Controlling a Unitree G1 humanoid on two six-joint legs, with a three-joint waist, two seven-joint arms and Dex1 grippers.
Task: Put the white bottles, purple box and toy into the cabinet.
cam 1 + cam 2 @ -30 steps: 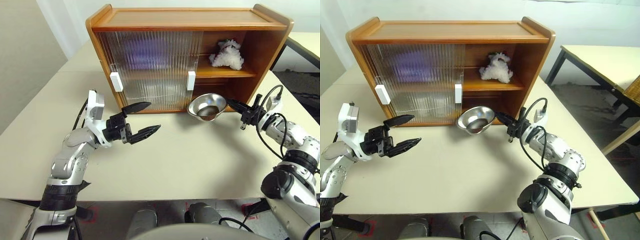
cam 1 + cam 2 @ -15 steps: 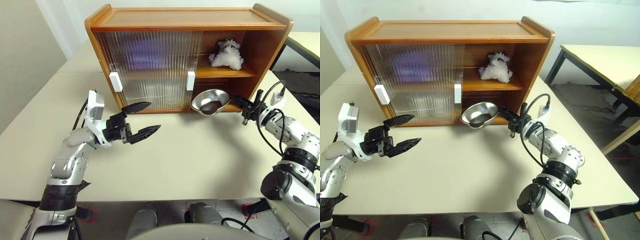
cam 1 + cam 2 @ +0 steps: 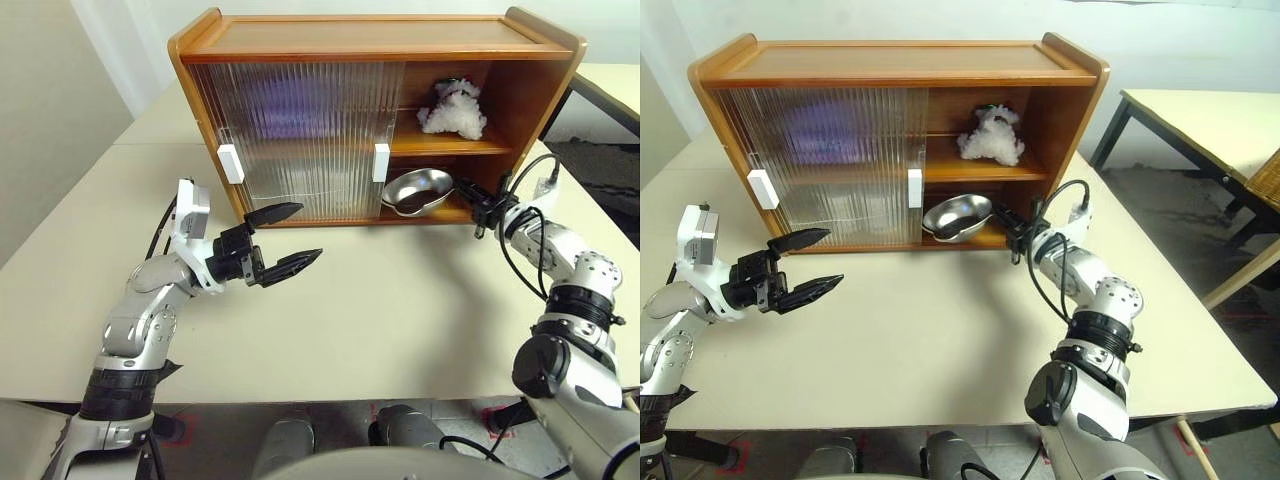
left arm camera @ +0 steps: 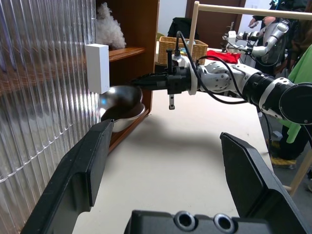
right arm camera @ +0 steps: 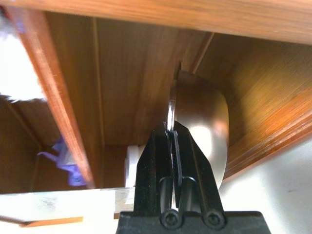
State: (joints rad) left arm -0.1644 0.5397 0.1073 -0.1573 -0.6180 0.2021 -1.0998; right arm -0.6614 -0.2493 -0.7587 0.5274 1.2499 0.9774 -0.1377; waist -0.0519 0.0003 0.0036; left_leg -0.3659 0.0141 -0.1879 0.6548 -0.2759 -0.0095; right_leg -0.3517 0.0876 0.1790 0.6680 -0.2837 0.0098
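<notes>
We see the cabinet (image 3: 375,110) standing along the far edge of the table (image 3: 400,310), its two ribbed sliding doors (image 3: 300,135) pushed to the left half so that the right half is open. On the upper shelf at the open end sits the toy (image 3: 455,108), roughly in the middle of the open section. Below it, the right gripper (image 3: 467,198) reaches into the lower compartment with its fingers pressed together on the rim of a metal bowl (image 3: 415,190), which is tilted and sits just inside the front edge of the cabinet floor, beside the white handle (image 3: 381,161) of the nearer door. In the right wrist view a white bottle (image 5: 132,163) and the purple box (image 5: 66,161) show deeper in the cabinet, behind the doors; a purple blur also shows through the ribbed panels in the upper left. The left gripper (image 3: 283,238) hovers over the tabletop in front of the closed doors, well apart from the bowl, jaws spread wide and holding nothing. The near half of the tabletop between the two arms is bare.
</notes>
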